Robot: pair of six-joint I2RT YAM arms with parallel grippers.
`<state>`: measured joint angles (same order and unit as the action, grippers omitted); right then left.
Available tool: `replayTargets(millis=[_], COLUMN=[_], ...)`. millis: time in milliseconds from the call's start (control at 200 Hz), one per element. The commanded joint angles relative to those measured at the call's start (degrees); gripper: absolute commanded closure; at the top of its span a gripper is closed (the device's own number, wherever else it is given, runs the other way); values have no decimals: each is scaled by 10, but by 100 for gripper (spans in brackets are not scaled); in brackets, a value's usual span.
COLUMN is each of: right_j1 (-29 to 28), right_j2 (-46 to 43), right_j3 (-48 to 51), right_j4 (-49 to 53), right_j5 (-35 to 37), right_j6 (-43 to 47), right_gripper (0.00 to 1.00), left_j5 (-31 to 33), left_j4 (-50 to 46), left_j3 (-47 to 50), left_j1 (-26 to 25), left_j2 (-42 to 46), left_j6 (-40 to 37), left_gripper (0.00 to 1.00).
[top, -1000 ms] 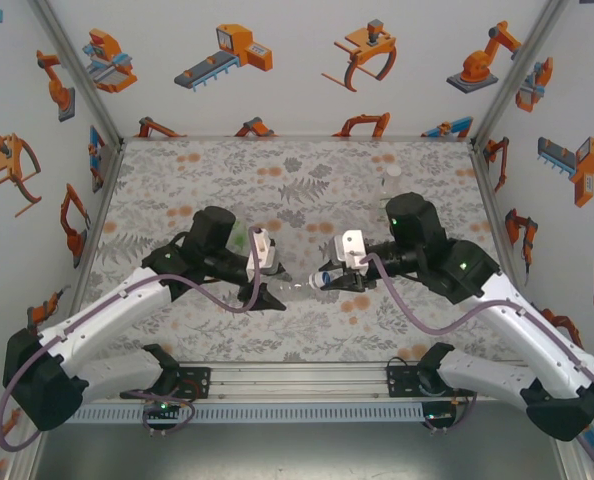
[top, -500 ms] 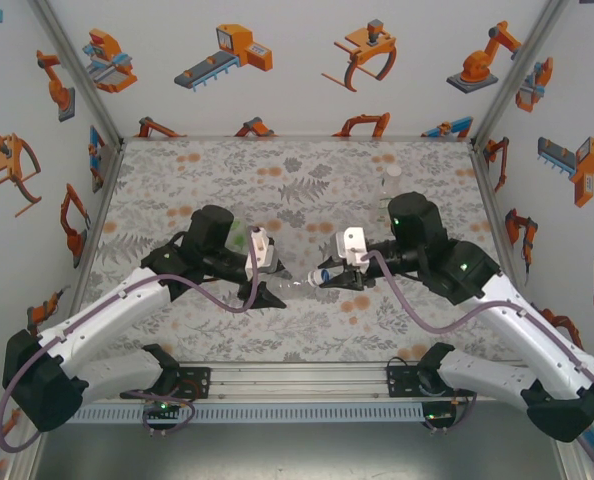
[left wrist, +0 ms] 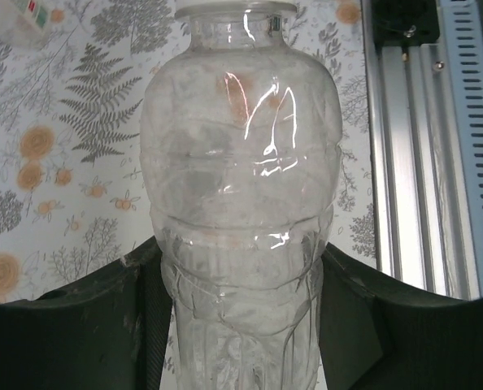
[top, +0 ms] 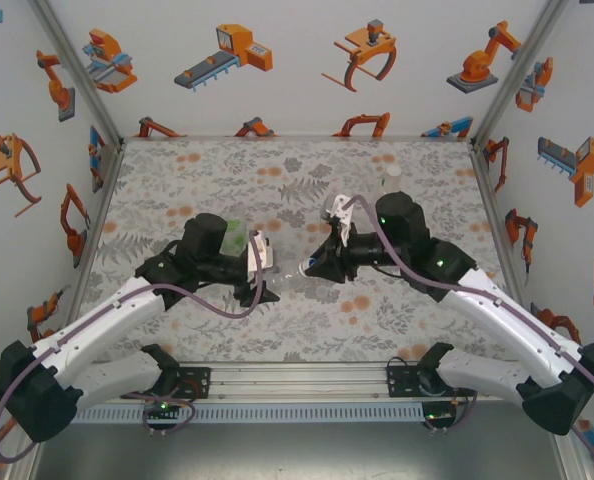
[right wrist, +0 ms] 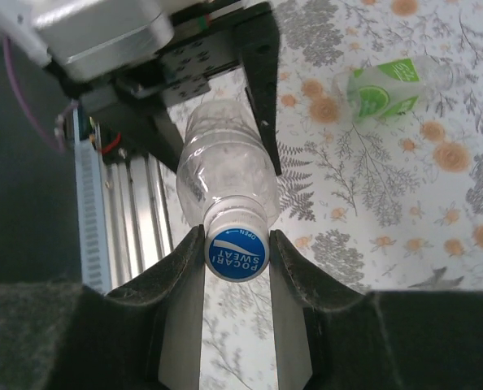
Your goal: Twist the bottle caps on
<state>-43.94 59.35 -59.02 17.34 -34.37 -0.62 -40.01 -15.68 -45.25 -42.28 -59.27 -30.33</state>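
The blue cap (right wrist: 236,253) is a small round screw cap with white lettering and an arrow printed on its flat top. It sits at the mouth of the plain bottle (right wrist: 225,175), right against the pale collar of the neck. I cannot tell how far it is threaded on.

The bottle is clear and unlabelled, with a rounded shoulder, moulded ridges round its waist and bright glints on the plastic (left wrist: 241,203). It is held tilted in the air over the middle of the table (top: 177,180), between my two arms, with its neck pointing up and to the right.

My right gripper (right wrist: 236,248) is closed on the cap, one dark finger pressing each side of it. My left gripper (left wrist: 241,313) is clamped round the lower body of the bottle. Its fingers (left wrist: 136,309) stand only as far apart as the bottle is wide. From above, the two grippers face each other across the bottle: left (top: 262,285) and right (top: 317,265).

A green-label bottle (right wrist: 388,93) lies on its side on the flowered tabletop, well apart from the held one, beyond my left wrist (top: 234,232). A third, pale bottle (top: 391,178) stands towards the far right of the table, too small to read. The ribbed metal rail (left wrist: 412,146) runs along the near edge.
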Motion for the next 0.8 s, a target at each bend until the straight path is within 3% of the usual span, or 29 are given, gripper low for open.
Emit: replayTargets(millis=[0,265,471,566,796], right_j1=[-11,-11,-11,-11,-10], right_j2=[11,-2,6,21,56], right_j3=[22,78,57,58,32], right_j4=[-75,-128,-42,-26,6], right_j5=[43,153,243,243,232], right_j6=[-200,-441,-581,-658,-671], right_gripper=[100,100,100,100,100], left_j5=[6,41,97,127,144], left_j4=[117,132,133,130,107], left_j3=[-6,1,-1,-3,-18], left_j1=[-4,0,2,3,2], left_j2=[18,24,22,20,1], left_j6=[19,27,37,41,44], left_gripper=[100,100,100,100,100])
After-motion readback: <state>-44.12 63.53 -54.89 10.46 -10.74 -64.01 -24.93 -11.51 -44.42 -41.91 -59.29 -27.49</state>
